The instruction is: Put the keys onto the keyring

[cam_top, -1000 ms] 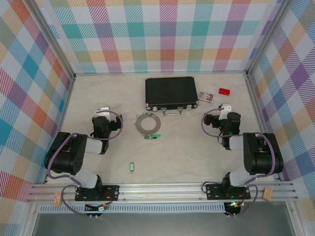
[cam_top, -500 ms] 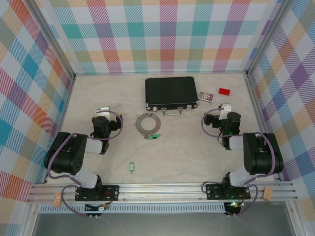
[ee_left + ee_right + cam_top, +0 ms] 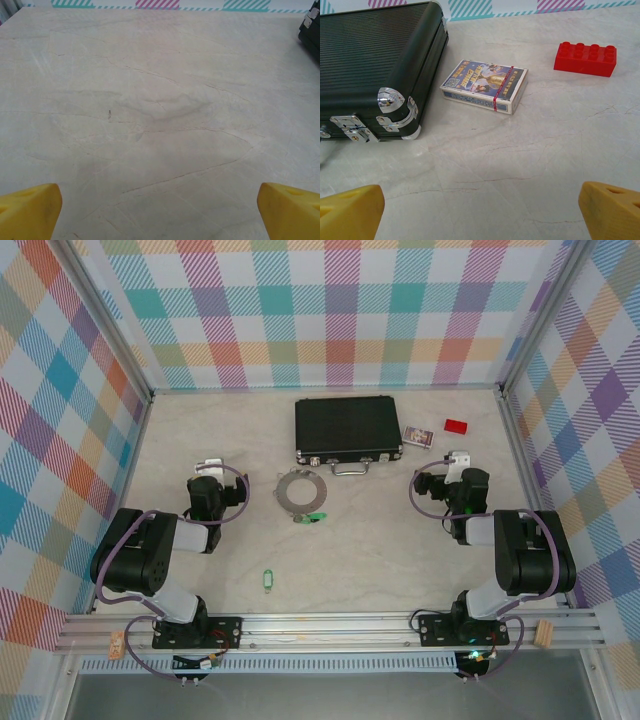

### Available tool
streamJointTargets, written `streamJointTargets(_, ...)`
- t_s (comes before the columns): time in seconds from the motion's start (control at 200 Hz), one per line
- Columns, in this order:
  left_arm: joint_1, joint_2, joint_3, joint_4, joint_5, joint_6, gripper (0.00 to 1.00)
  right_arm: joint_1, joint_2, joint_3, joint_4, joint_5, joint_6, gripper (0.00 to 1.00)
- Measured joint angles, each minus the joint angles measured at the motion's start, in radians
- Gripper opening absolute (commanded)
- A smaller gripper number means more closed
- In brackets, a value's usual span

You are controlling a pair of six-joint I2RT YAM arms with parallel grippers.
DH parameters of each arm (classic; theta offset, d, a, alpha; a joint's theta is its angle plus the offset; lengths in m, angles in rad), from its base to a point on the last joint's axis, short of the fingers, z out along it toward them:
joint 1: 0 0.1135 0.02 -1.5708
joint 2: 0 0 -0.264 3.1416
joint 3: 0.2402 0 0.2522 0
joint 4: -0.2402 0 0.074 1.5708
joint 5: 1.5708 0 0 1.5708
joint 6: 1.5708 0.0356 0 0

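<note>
Pale, veined stone-look table (image 3: pixel 380 560), walled on three sides by pastel plaid panels (image 3: pixel 340 310), with an aluminium rail (image 3: pixel 330 624) along the near edge. Left of centre and close to that rail, alone on bare surface: a green-tagged key (image 3: pixel 267 581). Further back and slightly right, lying flat: the grey keyring (image 3: pixel 300 490), and just at its near edge a second green key (image 3: pixel 314 517), metal part pointing left; too small to tell whether touching the ring. Behind the ring and apart from it: a closed black case (image 3: pixel 347 428), metal handle facing the arms. Right of the case: a small card box (image 3: pixel 418 435) bound by a red band, then a red brick (image 3: pixel 456 426), the two near each other but not touching.

Left gripper (image 3: pixel 208 464), left of the ring and well apart from it. From its wrist camera, yellow fingertips (image 3: pixel 30 212) spread to the two edges of the view, only bare table between them, grasping nothing. Right gripper (image 3: pixel 458 458), just on the near side of the card box, spread equally wide, yellow fingertips (image 3: pixel 350 212) far apart and holding nothing, facing the case's corner latch, the card box and the brick
</note>
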Motion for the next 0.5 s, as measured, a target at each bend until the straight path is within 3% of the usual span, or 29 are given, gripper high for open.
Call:
streamJointTargets(0.13,0.0,-0.005,0.0,-0.006,-0.023,-0.005,1.0,0.0,-0.004,0.0,-0.005,0.001,0.0,0.99)
streamJointTargets(0.24,0.002,-0.066,0.017,-0.103,-0.062,-0.021,1.0,0.0,-0.085,0.0,-0.087,0.021,0.01,0.99)
streamJointTargets(0.33,0.002,-0.156,0.089,-0.271,-0.121,-0.06,1.0,0.0,-0.21,0.013,-0.185,0.059,0.037,0.99)
streamJointTargets(0.5,0.006,-0.307,0.346,-0.655,-0.28,-0.314,1.0,0.001,-0.441,0.052,-0.341,0.131,0.172,0.99)
